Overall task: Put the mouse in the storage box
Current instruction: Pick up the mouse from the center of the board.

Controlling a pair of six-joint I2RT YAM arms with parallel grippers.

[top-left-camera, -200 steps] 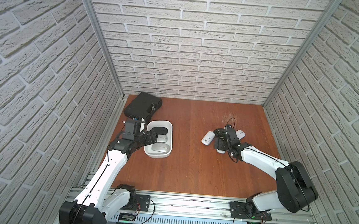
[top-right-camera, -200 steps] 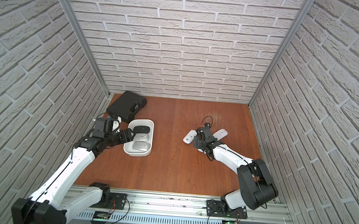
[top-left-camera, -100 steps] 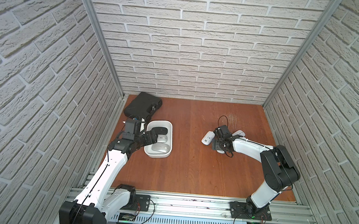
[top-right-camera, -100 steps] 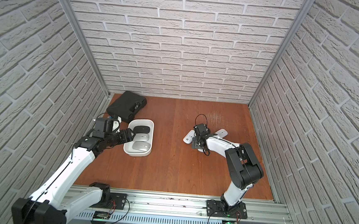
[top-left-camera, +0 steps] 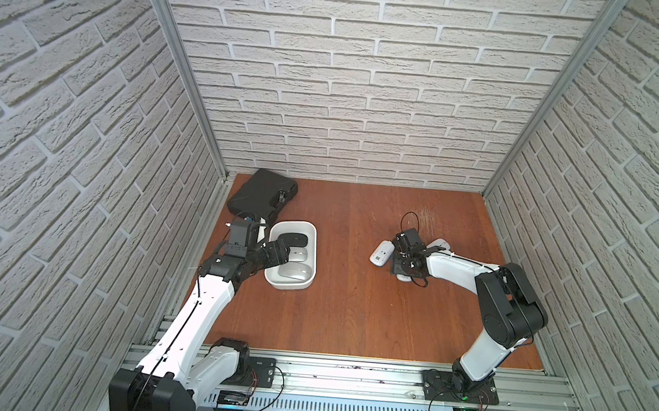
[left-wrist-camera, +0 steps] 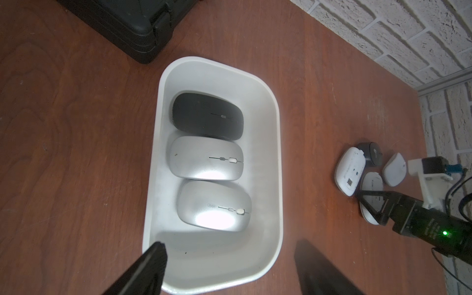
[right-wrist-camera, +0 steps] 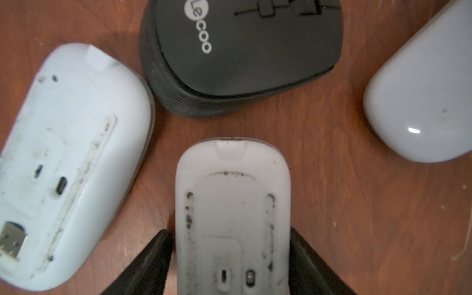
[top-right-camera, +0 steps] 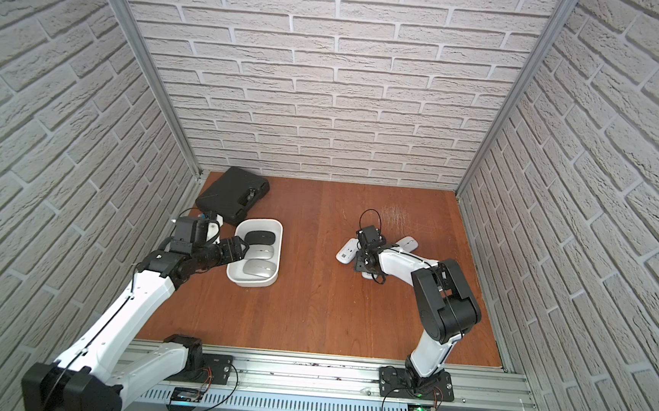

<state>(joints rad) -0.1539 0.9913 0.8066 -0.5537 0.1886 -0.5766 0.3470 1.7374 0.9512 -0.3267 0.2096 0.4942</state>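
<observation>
Where your right end effector [right-wrist-camera: 228, 231] stands: low over the bench [top-left-camera: 352, 315], right of centre, and its black fingers [right-wrist-camera: 153, 255] are closing on both long sides of the mouse [right-wrist-camera: 232, 178]. It's not clamped on yet, so you have no grip.
Mouse: white, belly up, seemingly flat on the wood, well apart from the storage box [top-left-camera: 315, 253].
Crowd around it: tight. A second upturned white mouse [right-wrist-camera: 71, 166] lies just beside one finger. A black Lecoo mouse [right-wrist-camera: 242, 51] sits just past its nose. A glossy white mouse [right-wrist-camera: 421, 89] lies right way up on the other side. None touches yours.
From above: your arm hides the black one in both top views. The upturned neighbour [top-left-camera: 381, 253] and the glossy one [top-left-camera: 440, 244] flank the wrist.
Storage box: left part of the bench, three in a row inside: a black flat mouse [left-wrist-camera: 207, 116], then a silver mouse [left-wrist-camera: 205, 158] and a second silver mouse [left-wrist-camera: 214, 205].
Left end effector [left-wrist-camera: 229, 244]: hanging above the box on its left side, jaws spread wide, nothing held.
Black case [top-left-camera: 259, 197]: far left corner, just beside the box, not touching.
</observation>
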